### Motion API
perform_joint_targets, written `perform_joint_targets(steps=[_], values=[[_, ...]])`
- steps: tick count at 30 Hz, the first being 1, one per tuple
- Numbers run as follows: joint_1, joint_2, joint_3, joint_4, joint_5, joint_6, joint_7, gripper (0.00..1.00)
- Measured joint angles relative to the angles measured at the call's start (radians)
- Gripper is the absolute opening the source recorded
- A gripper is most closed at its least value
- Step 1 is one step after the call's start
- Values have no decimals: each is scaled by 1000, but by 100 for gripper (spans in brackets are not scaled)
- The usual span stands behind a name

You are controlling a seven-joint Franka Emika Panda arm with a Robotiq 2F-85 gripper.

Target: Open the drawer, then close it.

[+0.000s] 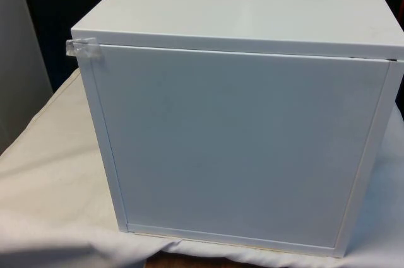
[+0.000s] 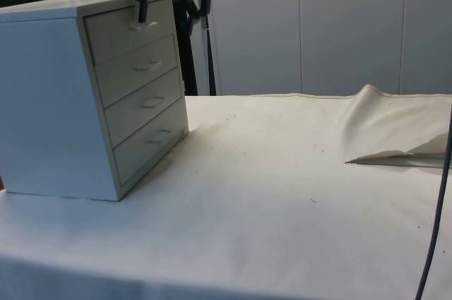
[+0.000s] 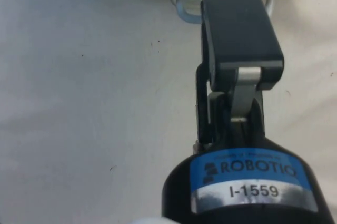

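Note:
A white chest of drawers [image 1: 240, 148] stands on the cloth with its plain back to the front view. The side view shows the chest [image 2: 49, 102] with its several drawers, all flush with its front. My black gripper [image 2: 143, 9] hangs at the top drawer [image 2: 120, 35], right over its small handle [image 2: 143, 25]. In the wrist view the gripper [image 3: 238, 8] reaches the metal handle [image 3: 181, 7] and covers its middle, with the drawer's white face just beyond.
The white cloth [image 2: 268, 194] spreads wide in front of the drawers. It rises into a fold [image 2: 385, 127] at the side view's right. A black cable [image 2: 434, 229] hangs at that edge. A bit of clear tape [image 1: 84, 48] sticks to the chest's back corner.

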Motion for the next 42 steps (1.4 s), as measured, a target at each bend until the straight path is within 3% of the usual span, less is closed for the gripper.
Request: perform_joint_targets(steps=[12, 25, 42], values=[[-1, 0, 0, -3, -8, 4, 0, 100], [-3, 0, -22, -20, 6, 13, 0, 100], [-3, 1, -23, -27, 102, 41, -1, 100]])
